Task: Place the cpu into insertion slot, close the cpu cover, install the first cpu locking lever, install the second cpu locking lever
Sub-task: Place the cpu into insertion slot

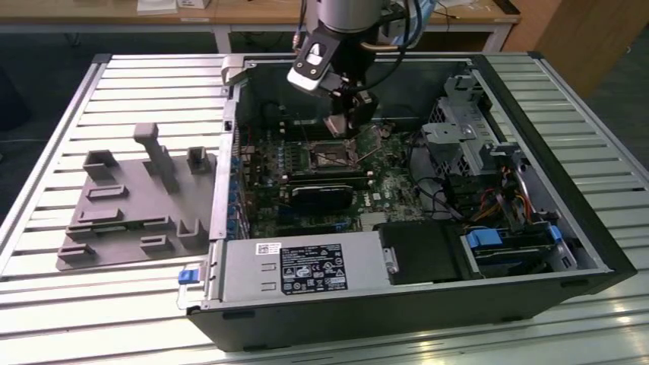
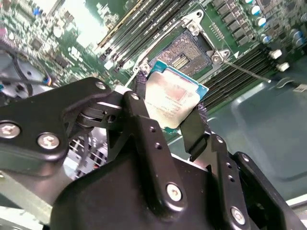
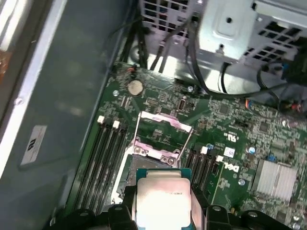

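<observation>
My gripper (image 1: 343,122) hangs inside the open computer case, shut on the cpu (image 2: 175,98). The cpu is a flat square chip with a silver top and a green edge, pinched at two opposite sides by the black fingers (image 2: 141,91). It is held tilted a little above the insertion slot (image 2: 184,52), apart from it. The slot's dark pin field lies bare. In the first wrist view the cpu (image 3: 163,199) hides part of the insertion slot (image 3: 125,177). Beyond it the cpu cover (image 3: 163,125), a thin silver frame, stands raised open.
Long black memory slots (image 3: 103,158) flank the socket. A black heatsink block (image 1: 327,194) sits just in front of the socket, and a power supply (image 1: 304,266) lies at the near case wall. A drive cage (image 1: 457,129) with cables is on the exterior view's right. A grey fixture (image 1: 132,205) lies on the slatted table.
</observation>
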You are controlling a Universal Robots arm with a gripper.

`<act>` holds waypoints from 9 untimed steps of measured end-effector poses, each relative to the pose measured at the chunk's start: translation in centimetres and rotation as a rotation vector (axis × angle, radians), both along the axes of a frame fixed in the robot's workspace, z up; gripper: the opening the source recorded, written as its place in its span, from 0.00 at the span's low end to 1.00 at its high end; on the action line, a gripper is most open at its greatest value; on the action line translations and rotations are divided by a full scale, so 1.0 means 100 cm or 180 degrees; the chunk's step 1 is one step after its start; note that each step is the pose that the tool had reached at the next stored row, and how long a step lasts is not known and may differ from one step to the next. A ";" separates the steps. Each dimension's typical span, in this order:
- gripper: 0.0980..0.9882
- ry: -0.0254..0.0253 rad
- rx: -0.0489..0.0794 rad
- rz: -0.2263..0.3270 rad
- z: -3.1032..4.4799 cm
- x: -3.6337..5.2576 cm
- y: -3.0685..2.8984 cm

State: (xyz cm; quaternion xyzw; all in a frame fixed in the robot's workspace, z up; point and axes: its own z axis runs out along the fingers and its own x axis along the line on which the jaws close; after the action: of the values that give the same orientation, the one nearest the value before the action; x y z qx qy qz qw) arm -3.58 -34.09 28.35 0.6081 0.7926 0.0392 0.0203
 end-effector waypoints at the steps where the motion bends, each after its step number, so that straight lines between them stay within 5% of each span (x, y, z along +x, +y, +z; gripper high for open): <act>1: 0.49 0.0000 0.0000 -0.0046 -0.0007 -0.0001 0.0000; 9: 0.49 0.0000 0.0000 -0.0397 -0.0081 -0.0006 0.0004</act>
State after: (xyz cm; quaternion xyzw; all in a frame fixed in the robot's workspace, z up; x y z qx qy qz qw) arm -3.64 -34.05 27.54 0.6563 0.7532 0.0378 0.0227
